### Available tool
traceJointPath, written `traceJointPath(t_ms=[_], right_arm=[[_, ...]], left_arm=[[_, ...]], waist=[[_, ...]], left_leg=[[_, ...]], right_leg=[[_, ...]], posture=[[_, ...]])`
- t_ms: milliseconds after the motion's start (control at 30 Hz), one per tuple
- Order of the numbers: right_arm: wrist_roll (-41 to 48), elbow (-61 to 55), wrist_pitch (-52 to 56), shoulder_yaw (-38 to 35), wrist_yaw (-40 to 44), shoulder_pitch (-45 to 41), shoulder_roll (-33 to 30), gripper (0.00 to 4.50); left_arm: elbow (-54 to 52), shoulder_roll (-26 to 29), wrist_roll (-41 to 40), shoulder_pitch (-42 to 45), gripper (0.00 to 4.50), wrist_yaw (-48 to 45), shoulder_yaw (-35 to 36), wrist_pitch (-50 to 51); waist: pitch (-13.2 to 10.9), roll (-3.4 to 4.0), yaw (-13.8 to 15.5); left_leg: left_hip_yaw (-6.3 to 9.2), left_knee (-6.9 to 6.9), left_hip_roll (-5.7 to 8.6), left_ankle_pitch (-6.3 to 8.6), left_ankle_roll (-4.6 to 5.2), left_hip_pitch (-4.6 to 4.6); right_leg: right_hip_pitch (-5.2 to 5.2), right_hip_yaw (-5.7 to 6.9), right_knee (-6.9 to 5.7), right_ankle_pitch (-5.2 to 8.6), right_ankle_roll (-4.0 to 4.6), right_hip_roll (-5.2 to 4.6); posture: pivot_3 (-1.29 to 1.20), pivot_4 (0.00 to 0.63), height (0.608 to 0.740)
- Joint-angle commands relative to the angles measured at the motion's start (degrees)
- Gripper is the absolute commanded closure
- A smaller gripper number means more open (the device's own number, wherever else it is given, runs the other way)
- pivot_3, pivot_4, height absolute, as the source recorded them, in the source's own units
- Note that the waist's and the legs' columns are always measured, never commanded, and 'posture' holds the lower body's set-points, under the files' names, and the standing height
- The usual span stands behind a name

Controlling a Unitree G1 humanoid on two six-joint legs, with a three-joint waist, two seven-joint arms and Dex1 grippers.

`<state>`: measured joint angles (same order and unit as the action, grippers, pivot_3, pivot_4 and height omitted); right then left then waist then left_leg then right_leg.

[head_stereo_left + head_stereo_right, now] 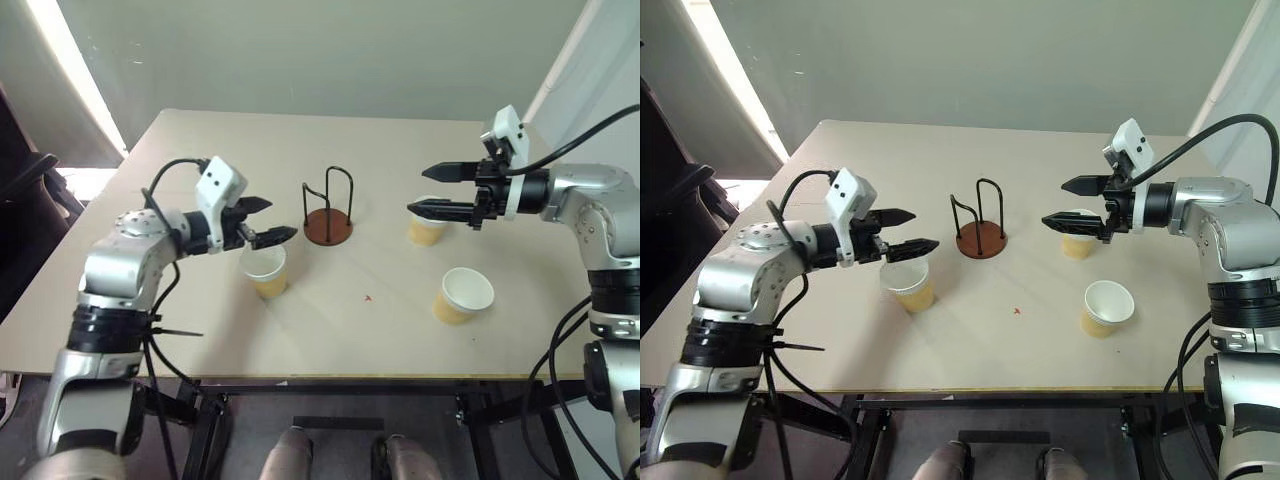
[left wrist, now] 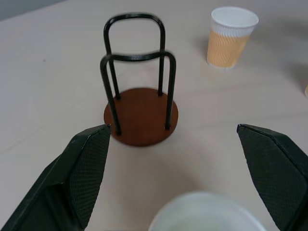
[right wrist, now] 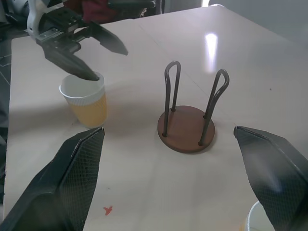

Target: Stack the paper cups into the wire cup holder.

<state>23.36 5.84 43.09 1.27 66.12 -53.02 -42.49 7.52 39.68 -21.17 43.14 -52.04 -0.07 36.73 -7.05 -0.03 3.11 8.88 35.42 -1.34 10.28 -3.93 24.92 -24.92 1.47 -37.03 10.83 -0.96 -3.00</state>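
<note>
Three paper cups (image 1: pixel 266 271) stand upright on the table (image 1: pixel 330 330) around the empty wire cup holder (image 1: pixel 328 210). The left gripper (image 1: pixel 268 220) and right gripper (image 1: pixel 428 190) hover spread wide, holding nothing.

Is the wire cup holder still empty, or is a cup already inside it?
Empty. The wire cup holder shows only its bare wooden base between the hoops, and all three paper cups stand separately on the table.
</note>
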Motion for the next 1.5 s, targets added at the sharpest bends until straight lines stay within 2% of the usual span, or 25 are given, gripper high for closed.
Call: traceJointPath(t_ms=[33,1500], right_arm=[[0.6,-2.7,0.1,-1.0,-0.4,-0.2,-1.3,0.03],[3.2,-6.0,2.9,-2.2,-4.0,1.0,-2.8,0.03]], left_arm=[[2.5,-1.2,1.7,3.4,0.0,0.7,-0.1,-3.1],[29.9,-17.4,13.5,19.0,0.0,-1.5,-7.6,-13.7]], waist=[[0.0,0.0,0.0],[0.0,0.0,0.4]], left_leg=[[-0.01,0.01,0.0,0.01,0.01,0.0],[-0.32,0.6,0.11,0.23,0.42,0.08]], right_leg=[[0.01,0.0,0.0,-0.07,-0.11,0.0],[0.26,-0.24,0.23,-0.26,-0.49,-0.02]], posture=[[0.0,0.15,0.74],[0.0,0.15,0.74]])
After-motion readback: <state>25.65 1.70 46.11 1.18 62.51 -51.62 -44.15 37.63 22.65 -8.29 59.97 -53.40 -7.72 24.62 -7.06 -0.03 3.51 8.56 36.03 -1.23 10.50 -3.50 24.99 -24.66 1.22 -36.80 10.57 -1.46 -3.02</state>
